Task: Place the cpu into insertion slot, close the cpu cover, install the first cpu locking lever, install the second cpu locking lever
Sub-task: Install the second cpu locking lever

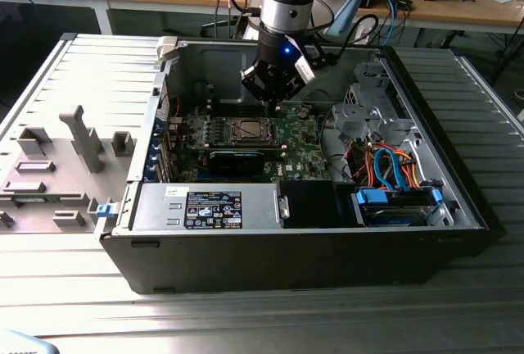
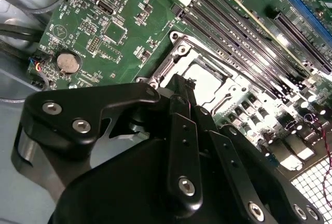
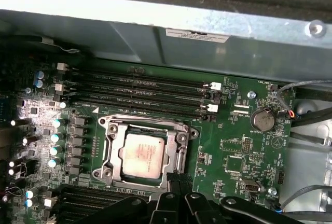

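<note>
The gripper point(image 2: 182, 86) hides part of the slot point(image 3: 142, 151); its jaws are pressed together (holding nothing). The cpu point(image 3: 143, 154) lies flat, face up, cover point(image 3: 182, 149) closed around it.

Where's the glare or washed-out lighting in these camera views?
In the first wrist view, a bright band bleaches the case wall above the green circuit board; the cpu stays readable. In the second wrist view, glare whitens the long slots. The exterior view is unevenly lit.
</note>
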You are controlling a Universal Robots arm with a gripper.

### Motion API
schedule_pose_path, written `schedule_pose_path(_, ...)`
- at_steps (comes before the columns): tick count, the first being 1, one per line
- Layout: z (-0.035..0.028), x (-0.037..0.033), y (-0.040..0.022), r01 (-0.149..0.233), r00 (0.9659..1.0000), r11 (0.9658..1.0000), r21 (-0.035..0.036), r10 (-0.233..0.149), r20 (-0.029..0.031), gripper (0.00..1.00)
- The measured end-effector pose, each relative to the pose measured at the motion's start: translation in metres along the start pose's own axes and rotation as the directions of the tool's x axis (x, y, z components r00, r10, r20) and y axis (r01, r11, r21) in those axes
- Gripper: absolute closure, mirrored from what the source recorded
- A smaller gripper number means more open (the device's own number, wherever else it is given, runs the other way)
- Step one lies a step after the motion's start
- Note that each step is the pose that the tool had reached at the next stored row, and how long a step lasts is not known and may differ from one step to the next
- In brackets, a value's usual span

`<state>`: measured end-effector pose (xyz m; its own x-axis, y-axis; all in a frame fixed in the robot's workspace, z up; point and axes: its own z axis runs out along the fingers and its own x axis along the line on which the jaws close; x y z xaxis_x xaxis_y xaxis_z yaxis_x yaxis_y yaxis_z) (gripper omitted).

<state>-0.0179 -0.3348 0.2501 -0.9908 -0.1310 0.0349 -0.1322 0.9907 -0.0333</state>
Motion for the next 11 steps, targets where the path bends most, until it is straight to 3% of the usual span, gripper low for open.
schedule_pose_path(2,0.0004,0.0009,-0.0068,0.0,1.0,1.0,-0.0033,0.0,0.0004,0.89)
schedule_pose_path(3,0.0007,0.0015,-0.0107,0.0,1.0,0.9999,-0.0169,0.0,0.0022,0.89)
schedule_pose_path(5,0.001,0.0023,-0.0156,0.001,1.0,0.9996,-0.0298,-0.001,0.004,0.89)
schedule_pose_path(6,0.0016,0.0031,-0.0198,0.001,1.0,0.9991,-0.0418,-0.001,0.0056,0.89)
schedule_pose_path(11,0.0037,0.0067,-0.0326,0.003,0.9999,0.9972,-0.0746,-0.002,0.0101,0.89)
